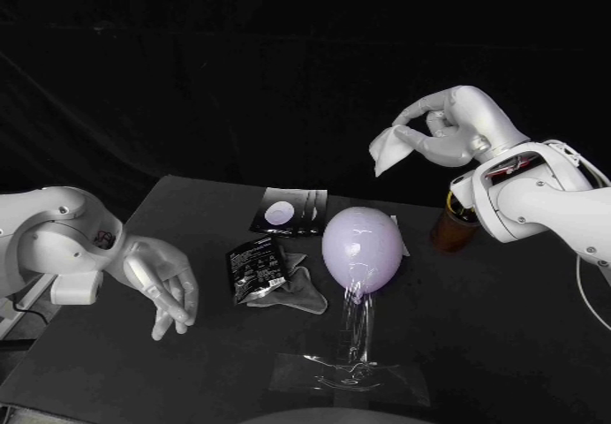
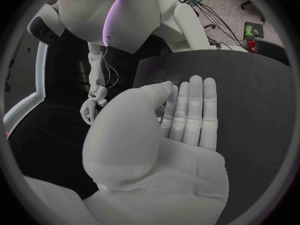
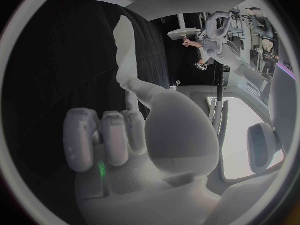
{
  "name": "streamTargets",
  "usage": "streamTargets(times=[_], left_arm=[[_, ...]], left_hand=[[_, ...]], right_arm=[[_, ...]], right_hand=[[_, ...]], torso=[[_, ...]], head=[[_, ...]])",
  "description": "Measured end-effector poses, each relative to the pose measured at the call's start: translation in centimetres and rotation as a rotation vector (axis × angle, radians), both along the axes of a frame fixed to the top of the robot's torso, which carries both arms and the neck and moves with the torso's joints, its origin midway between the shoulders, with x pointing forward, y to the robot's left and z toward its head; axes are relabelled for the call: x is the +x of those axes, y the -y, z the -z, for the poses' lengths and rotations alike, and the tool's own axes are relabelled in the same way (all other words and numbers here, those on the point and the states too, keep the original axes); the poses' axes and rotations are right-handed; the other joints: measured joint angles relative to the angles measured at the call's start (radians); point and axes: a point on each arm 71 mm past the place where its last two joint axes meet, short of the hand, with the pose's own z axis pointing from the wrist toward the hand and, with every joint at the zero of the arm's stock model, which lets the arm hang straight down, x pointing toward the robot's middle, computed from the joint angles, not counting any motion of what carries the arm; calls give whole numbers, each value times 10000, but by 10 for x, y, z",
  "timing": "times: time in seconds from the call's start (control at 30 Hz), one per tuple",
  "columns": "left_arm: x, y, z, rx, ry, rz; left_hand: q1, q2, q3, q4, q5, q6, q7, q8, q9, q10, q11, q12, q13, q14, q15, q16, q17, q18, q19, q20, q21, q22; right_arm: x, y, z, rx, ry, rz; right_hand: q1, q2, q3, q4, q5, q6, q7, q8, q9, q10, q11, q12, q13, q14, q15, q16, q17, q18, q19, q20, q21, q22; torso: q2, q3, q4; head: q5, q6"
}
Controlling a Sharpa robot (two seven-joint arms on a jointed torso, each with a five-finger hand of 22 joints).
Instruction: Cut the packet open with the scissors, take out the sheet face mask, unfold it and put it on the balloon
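Right hand pinches the folded sheet face mask high above the table, presumably to unfold it. Left hand hovers empty, fingers straight, side by side. The balloon stands upright centrally, with the packet lying just beside it.

A brown bottle stands near the black table's far edge; clear tape nearer.

This looks like a robotics lab staged for testing: a white left arm and a white right arm reach over a black surface, a dark curtain hangs behind it, and a pale balloon sits held down by clear tape.
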Motion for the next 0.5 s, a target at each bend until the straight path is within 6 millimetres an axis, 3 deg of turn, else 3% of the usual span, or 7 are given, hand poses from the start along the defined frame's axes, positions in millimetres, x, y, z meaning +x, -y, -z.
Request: streamTargets(times=[0.13, 0.2, 0.37, 0.5], left_arm=[[3, -3, -5, -167, 53, 35], [6, -1, -8, -428, 158, 14], [22, 24, -14, -1646, 816, -144], [38, 47, -20, -2657, 1746, -721]], left_hand=[[-90, 90, 45, -232, 0, 74, 37, -179, -94, 95, -30, -145, -20, 28, -23, 39, 24, -3, -216, 3, 298, 193], [-156, 156, 55, -322, 0, 10, 101, -349, -167, -41, 95, -299, -38, -66, 70, 39, 25, -3, -399, 13, 420, 278], [-276, 276, 126, -392, 0, -162, 272, -615, -305, -593, 296, -589, -55, -483, 303, -198, -13, -10, -899, 155, 486, 349], [-468, 158, 93, -413, 0, -184, 254, -685, -333, -711, 341, -645, -54, -919, 434, -474, -159, -15, -1244, 353, 172, 203]], right_arm=[[-1, -1, 1, -35, -79, -61], [-1, -2, 2, -60, -132, -107], [-2, -5, 3, -150, -313, -282], [-5, -9, 5, -231, -490, -474]], right_hand=[[0, 0, 0, 0, -1, 36, 24, 19, 1, 0, 0, 21, 1, -1, 1, 0, 0, 1, -1, 0, -1, 0], [-11, -11, 0, 0, -2, 55, 8, 19, 1, 0, 0, 21, 2, -1, 1, -1, 0, 0, -1, 1, -1, -1], [-9, -9, -1, 0, -4, 56, 6, 19, 1, 0, 0, 21, 6, -3, 3, -7, 0, 1, -1, 1, -2, -5], [-8, -8, -1, 1, -5, 56, 5, 19, 1, 0, 0, 21, 7, -4, 4, -9, -1, 0, -2, 1, -2, -9]], torso=[[-1, -1, 2], [-1, -1, 2], [5, 2, -6], [10, 3, -20]], head=[[5, 24], [6, 43], [-116, 171], [-277, 319]])
